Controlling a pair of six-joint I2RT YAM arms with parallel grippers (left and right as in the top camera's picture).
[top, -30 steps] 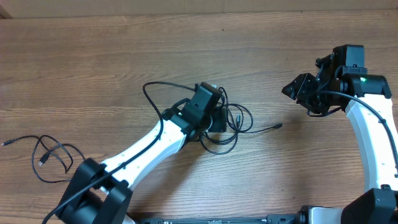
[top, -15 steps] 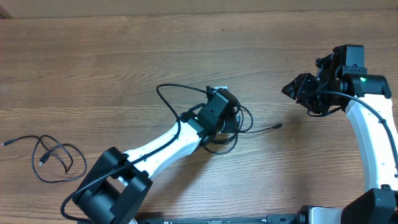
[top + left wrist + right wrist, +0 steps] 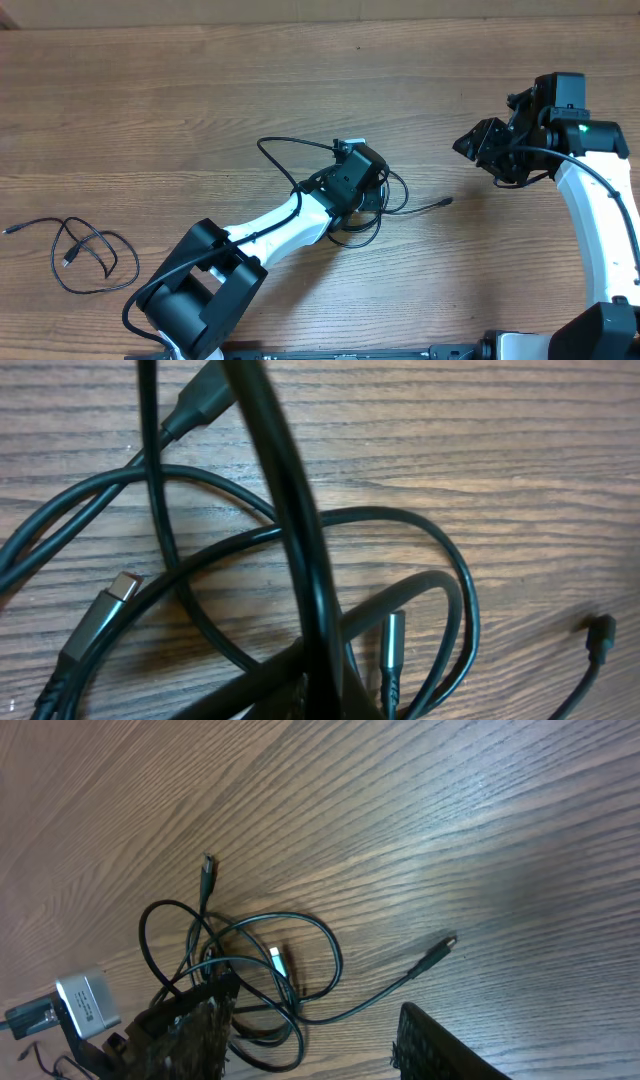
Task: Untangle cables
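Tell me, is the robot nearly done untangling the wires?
Not yet. Done: one cable lies by itself at the left of the table. In hand: the left gripper is shut, down in the knot of cables; whether it pinches one is hidden. Left: that knot is all crossed loops, and the right gripper hangs aside, touching nothing.

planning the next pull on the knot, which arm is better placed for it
Left. The left gripper sits closed inside the tangled cables; the right gripper hovers off to the side, clear of them.
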